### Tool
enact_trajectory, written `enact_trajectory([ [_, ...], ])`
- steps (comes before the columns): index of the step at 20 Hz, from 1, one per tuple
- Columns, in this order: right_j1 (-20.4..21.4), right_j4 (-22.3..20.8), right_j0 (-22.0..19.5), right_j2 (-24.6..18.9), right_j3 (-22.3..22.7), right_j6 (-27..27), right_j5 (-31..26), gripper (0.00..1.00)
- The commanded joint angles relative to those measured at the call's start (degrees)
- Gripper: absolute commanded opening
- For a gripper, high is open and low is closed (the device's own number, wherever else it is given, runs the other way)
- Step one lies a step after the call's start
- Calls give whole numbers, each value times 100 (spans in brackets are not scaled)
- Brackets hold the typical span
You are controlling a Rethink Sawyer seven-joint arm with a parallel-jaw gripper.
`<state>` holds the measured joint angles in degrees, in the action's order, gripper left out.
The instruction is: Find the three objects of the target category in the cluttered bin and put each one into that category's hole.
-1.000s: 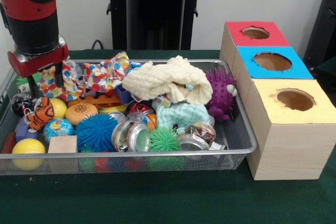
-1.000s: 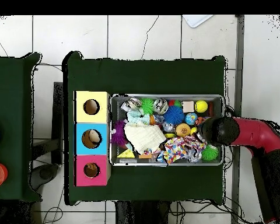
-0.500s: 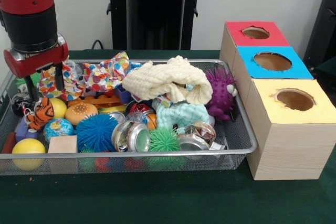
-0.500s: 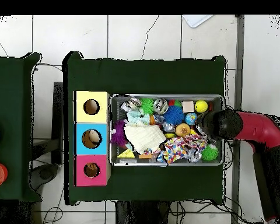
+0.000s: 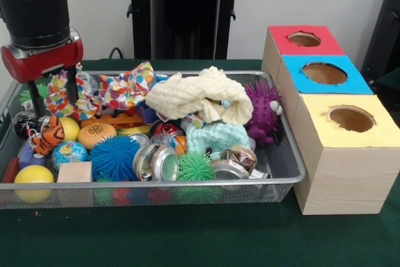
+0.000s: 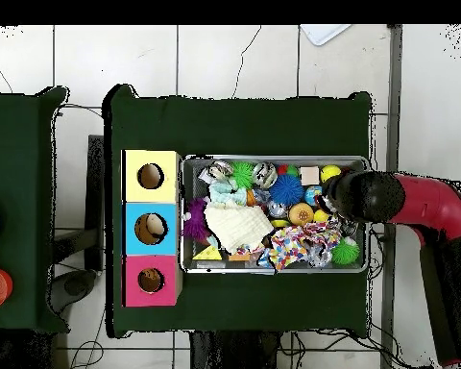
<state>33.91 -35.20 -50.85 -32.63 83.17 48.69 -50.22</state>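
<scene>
a green-clothed tabletop (image 5: 206,242) on white floor tiles (image 6: 215,62) carries a wire bin (image 5: 284,161); the gripper (image 5: 53,95) hangs above, jaws parted and empty.

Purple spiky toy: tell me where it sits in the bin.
In the front view the purple spiky toy stands at the right end of the wire bin, beside the cream cloth and nearest the blue-topped box.

Claw (image 5: 53,97) hangs over the wire bin's (image 5: 284,154) left end, two dark fingers (image 5: 72,87) spread apart, nothing between them. Below: tiger-striped toy (image 5: 49,134), yellow ball (image 5: 34,176), polka-dot cloth (image 5: 122,87). Cream cloth (image 5: 199,96) tops the pile. Three wooden boxes on the right: red (image 5: 304,40), blue (image 5: 324,74), yellow (image 5: 352,120) tops, each holed.
</scene>
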Motion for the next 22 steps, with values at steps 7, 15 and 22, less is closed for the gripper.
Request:
enact_trajectory([
  [7, -443, -143, -52, -457, -138, -695, 413, 100],
  [15, -902, -467, 7, -265, -410, -742, 605, 100],
  [22, -1085, -656, -25, -266, -627, -932, 629, 100],
])
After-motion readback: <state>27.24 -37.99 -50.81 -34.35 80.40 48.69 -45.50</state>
